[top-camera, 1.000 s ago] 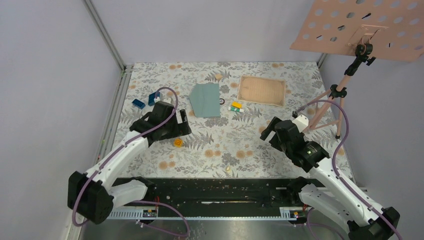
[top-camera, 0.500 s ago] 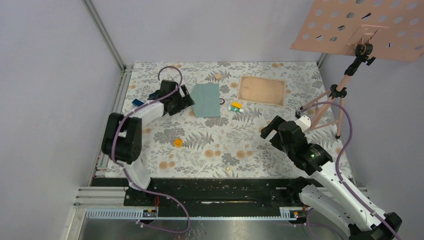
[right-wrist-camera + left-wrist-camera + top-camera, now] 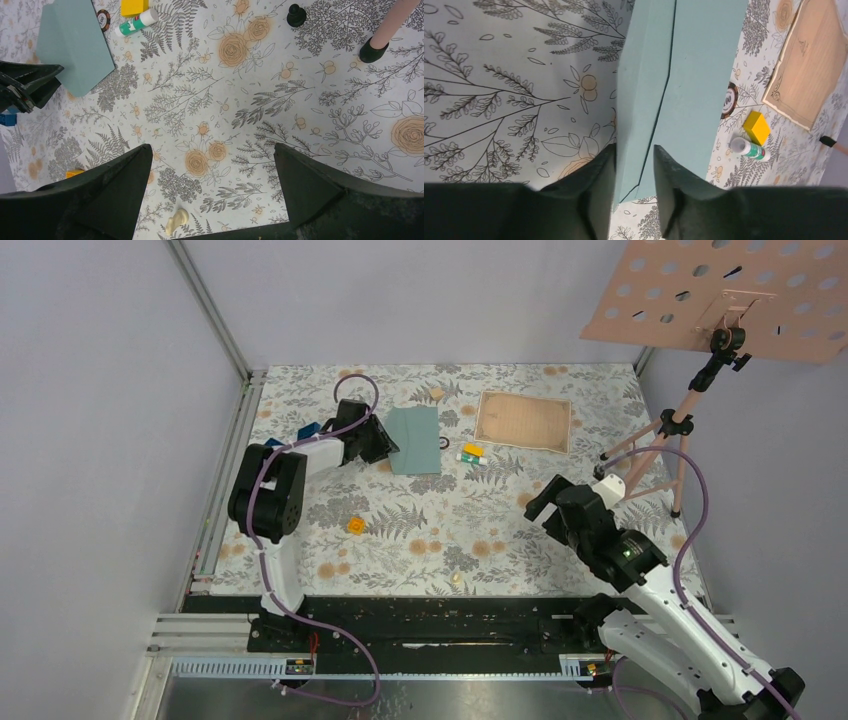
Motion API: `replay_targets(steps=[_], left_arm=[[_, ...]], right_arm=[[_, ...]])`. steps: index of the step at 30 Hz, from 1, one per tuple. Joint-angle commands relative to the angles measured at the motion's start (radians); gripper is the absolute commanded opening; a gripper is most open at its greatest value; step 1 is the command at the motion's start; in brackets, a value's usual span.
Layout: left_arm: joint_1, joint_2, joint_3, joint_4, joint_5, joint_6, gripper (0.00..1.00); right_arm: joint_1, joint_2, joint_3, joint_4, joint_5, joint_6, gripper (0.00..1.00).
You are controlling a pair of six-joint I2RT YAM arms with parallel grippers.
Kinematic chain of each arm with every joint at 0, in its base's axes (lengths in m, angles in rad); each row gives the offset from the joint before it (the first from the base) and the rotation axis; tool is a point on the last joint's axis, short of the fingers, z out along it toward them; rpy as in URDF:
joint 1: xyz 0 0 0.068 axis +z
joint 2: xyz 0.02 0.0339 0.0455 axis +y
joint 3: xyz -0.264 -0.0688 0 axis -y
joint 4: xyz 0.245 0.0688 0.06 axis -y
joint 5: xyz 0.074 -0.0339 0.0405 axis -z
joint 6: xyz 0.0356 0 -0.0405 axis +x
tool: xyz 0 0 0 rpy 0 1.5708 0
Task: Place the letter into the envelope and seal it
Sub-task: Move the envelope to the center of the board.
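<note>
The teal envelope [image 3: 415, 440] lies flat at the back of the flowered table, and also shows in the left wrist view [image 3: 694, 75] and the right wrist view [image 3: 75, 45]. My left gripper [image 3: 385, 445] sits low at its left edge. Its jaws are narrowed but still apart [image 3: 634, 170], with the envelope's left strip and flap edge between the fingers. The tan letter [image 3: 523, 421] lies to the envelope's right, apart from it, its corner in the left wrist view [image 3: 809, 65]. My right gripper [image 3: 540, 502] hovers wide open [image 3: 212, 170] over bare table, holding nothing.
A glue stick [image 3: 470, 458], a yellow block [image 3: 473, 449] and a round chip [image 3: 729, 93] lie between envelope and letter. Blue blocks [image 3: 307, 429] sit behind the left arm. An orange piece [image 3: 355, 526] and a cream piece [image 3: 176, 221] lie nearer. A tripod with a pink perforated board [image 3: 720, 290] stands at right.
My left arm has reached back and right to the envelope's left edge, and its jaws have narrowed from wide open. The right arm has barely shifted.
</note>
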Motion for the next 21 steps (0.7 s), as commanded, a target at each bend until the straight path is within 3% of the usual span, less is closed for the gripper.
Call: replay_targets(steps=[1, 4, 10, 14, 21], left_arm=[[-0.010, -0.011, 0.039, 0.046, 0.012, 0.009, 0.22], [-0.011, -0.041, 0.044, 0.009, 0.004, 0.041, 0.00], [0.001, -0.193, -0.024, -0.144, -0.042, 0.196, 0.00], [0.024, -0.328, -0.120, -0.295, -0.147, 0.248, 0.00], [0.029, -0.440, -0.228, -0.436, -0.112, 0.260, 0.00]], right_arm=[[0.006, 0.035, 0.015, 0.087, 0.048, 0.039, 0.99], [0.005, 0.094, 0.025, 0.154, 0.097, 0.063, 1.00], [-0.012, 0.238, 0.108, 0.207, 0.190, 0.100, 0.99], [-0.064, 0.315, 0.122, 0.311, 0.154, 0.112, 0.99], [-0.147, 0.459, 0.135, 0.410, 0.214, 0.211, 0.96]])
